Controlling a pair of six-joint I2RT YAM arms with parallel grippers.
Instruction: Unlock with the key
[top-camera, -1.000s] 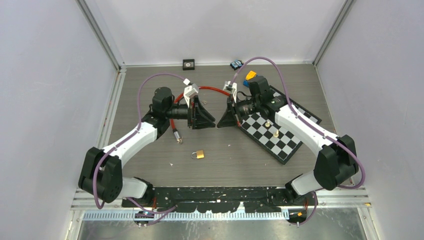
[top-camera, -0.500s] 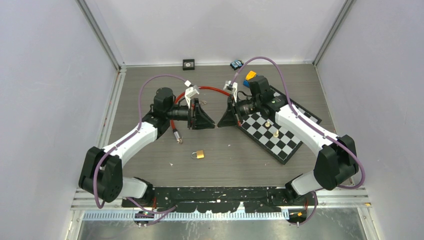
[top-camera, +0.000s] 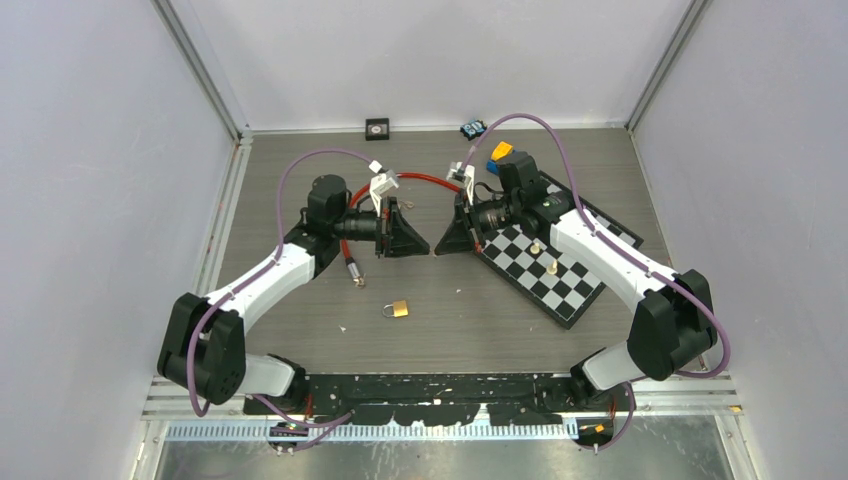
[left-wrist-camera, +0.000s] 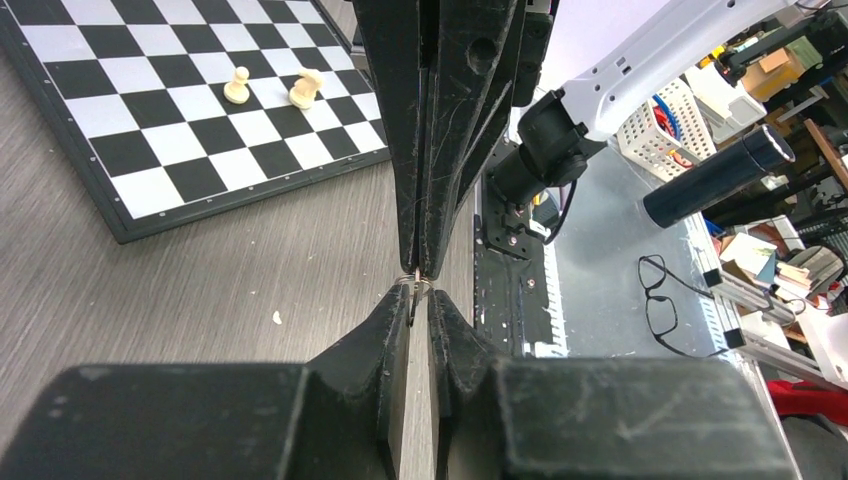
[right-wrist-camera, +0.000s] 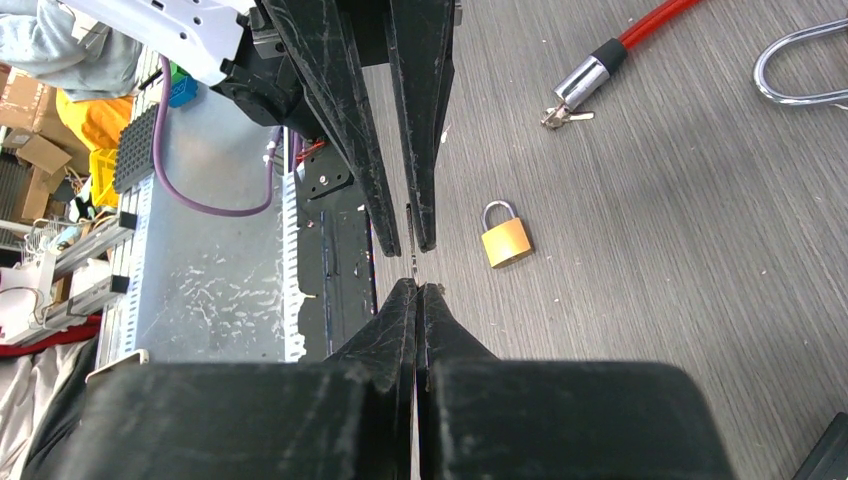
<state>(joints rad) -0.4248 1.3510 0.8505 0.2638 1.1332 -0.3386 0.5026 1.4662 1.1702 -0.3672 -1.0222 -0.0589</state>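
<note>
Mid-air, left gripper (top-camera: 427, 249) facing right gripper (top-camera: 438, 250)

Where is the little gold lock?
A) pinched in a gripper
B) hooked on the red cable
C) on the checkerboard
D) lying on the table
D, since the lock lies by itself on the grey table, with nothing touching it.

The table (top-camera: 480, 330) looks matt grey wood-grain; the padlock (right-wrist-camera: 505, 242) is glossy brass (shackle bright steel), the key (left-wrist-camera: 416, 288) thin metal, the right gripper (right-wrist-camera: 414, 288) scuffed matt black plastic
</note>
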